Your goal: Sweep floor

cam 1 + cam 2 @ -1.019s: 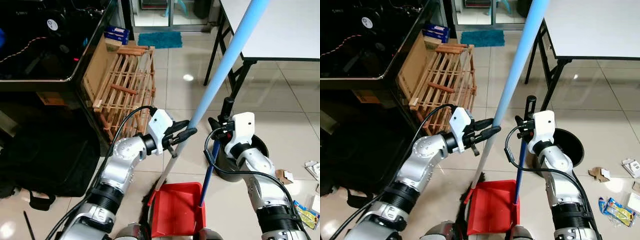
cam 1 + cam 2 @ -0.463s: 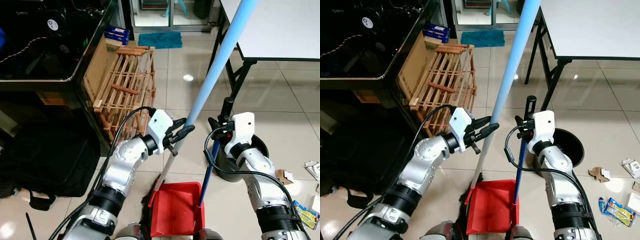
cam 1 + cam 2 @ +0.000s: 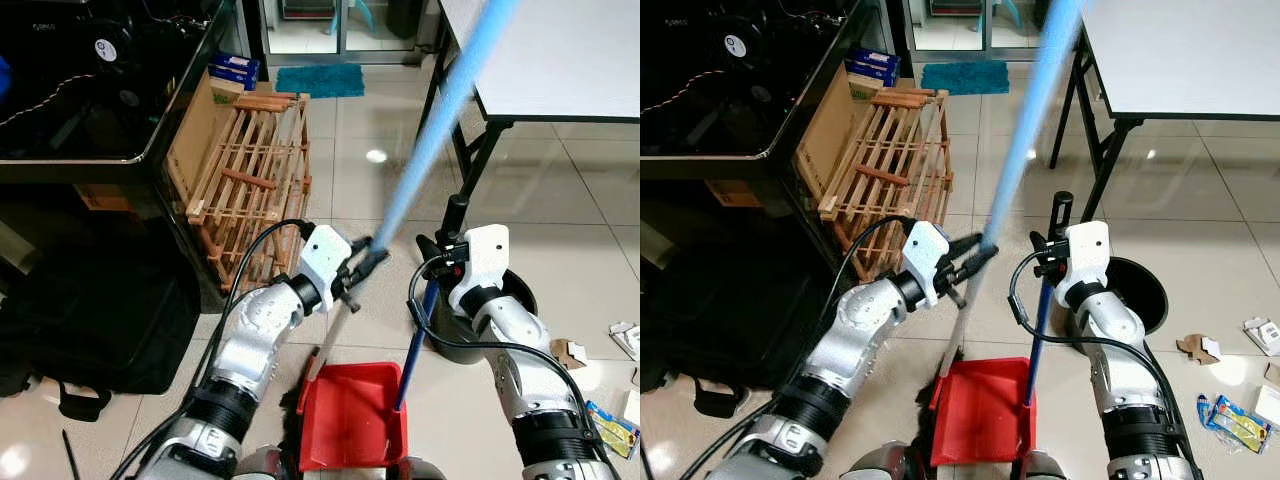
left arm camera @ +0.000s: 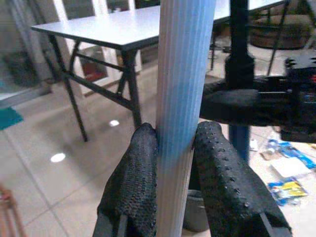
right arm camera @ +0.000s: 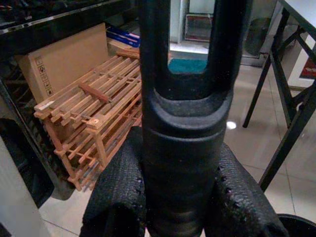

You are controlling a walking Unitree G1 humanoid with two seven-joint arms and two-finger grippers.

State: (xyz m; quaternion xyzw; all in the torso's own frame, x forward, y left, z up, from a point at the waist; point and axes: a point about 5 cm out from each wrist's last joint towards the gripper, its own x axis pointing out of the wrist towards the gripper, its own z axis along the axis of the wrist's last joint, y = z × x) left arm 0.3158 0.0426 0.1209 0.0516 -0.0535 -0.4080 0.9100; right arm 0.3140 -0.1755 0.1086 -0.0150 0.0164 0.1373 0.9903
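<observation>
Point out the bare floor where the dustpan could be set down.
Bare tiles lie between the wooden rack and the table legs, up to the teal mat. It is crowded on the right: a black bin and litter. The red dustpan sits between both claws' poles.

A: What covers the floor (image 3: 590,190)?

B: Pale glossy tiles, with spots of light reflected in them.

A: And the furniture?

B: A white table (image 3: 560,50) on black folding legs stands at the far right. At the left is a dark shelf (image 3: 90,90) with a cardboard box (image 3: 190,125) and a wooden rack (image 3: 255,170) leaning against it.

A: Anything further back?

B: A teal mat (image 3: 320,79) lies before a glass door (image 3: 300,25). A black bag (image 3: 90,320) sits low at the left, and scraps of litter (image 3: 610,415) lie at the right.
</observation>
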